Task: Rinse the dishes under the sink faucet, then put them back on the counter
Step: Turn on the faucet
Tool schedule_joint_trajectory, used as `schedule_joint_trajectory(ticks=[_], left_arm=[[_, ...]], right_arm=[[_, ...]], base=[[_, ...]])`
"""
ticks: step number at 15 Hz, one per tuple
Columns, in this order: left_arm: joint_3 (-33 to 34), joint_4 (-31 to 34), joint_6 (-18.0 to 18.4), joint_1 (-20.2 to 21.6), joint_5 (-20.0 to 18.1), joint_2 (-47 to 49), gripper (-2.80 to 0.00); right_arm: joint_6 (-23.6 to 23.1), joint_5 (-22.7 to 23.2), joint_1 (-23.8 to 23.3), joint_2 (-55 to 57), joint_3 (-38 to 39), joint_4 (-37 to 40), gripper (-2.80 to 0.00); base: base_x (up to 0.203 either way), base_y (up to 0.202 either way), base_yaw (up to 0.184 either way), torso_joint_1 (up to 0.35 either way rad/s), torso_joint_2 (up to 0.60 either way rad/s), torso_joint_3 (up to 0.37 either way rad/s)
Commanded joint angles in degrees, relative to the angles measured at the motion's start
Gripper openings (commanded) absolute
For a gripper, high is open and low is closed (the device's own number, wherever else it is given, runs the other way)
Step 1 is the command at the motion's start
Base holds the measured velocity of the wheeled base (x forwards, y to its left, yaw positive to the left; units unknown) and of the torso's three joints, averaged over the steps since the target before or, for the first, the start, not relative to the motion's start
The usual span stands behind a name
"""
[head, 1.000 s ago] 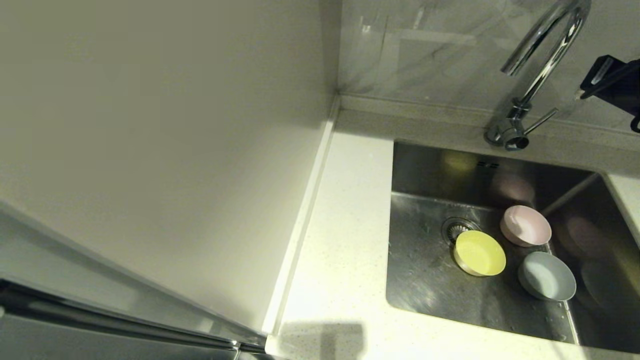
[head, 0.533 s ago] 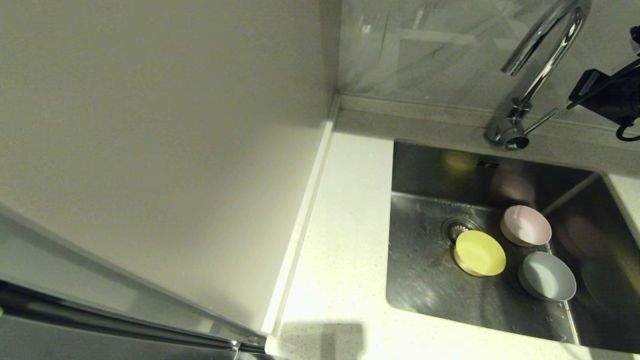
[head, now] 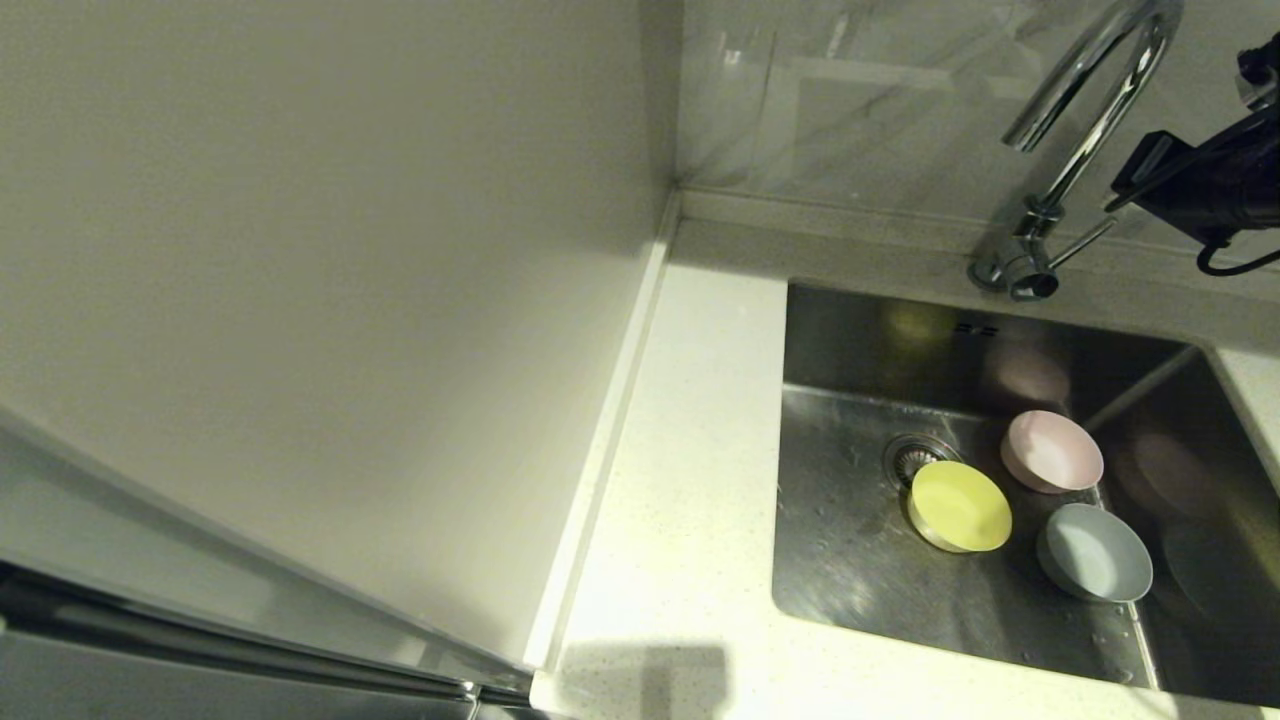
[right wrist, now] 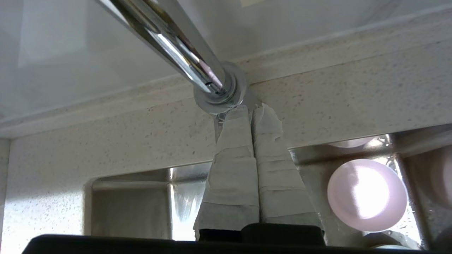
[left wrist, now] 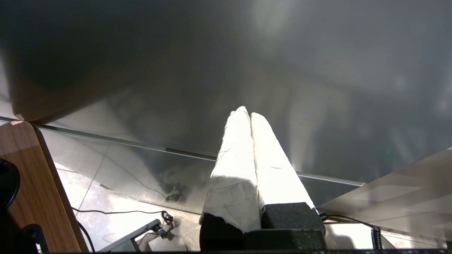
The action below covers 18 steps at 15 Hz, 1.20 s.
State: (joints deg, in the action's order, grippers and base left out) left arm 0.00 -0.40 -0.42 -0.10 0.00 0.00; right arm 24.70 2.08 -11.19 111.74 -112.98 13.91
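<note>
No readable brand, label or writing on any item.

Sink: holds three bowls on its floor, all apparently empty. The yellow bowl sits just beside the drain strainer, overlapping its edge in the head view. The pink bowl is behind and to the right of it; the grey-blue bowl is nearest the front. Bowls lie close together; contact cannot be told. Water droplets on the sink floor.

Faucet: stands on the back ledge of the counter. No water visible at the spout.

Right gripper: fingers pressed together, holding nothing, tips at the faucet base by the lever handle.

Left gripper: fingers closed together, empty, away from the sink, facing a grey panel.
</note>
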Motion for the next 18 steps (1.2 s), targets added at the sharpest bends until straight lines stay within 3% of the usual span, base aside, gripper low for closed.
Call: schedule_joint_trajectory(ticks=[1,10,18], left_arm=[[0.2,0.0,0.0,0.0,0.0,0.0,-2.80],[0.2,0.0,0.0,0.0,0.0,0.0,-2.80],[0.2,0.0,0.0,0.0,0.0,0.0,-2.80]], right_arm=[[0.2,0.0,0.6,0.3,0.0,0.2,-2.80],[-0.5,-0.2,0.6,1.1,0.1,0.2,-2.80],[-6.1,-0.2,-0.8,1.3,0.3,2.6,-2.80]], base=[[0.000,0.000,0.000,0.000,0.00,0.000],[0.000,0.000,0.000,0.000,0.00,0.000],[0.000,0.000,0.000,0.000,0.00,0.000]])
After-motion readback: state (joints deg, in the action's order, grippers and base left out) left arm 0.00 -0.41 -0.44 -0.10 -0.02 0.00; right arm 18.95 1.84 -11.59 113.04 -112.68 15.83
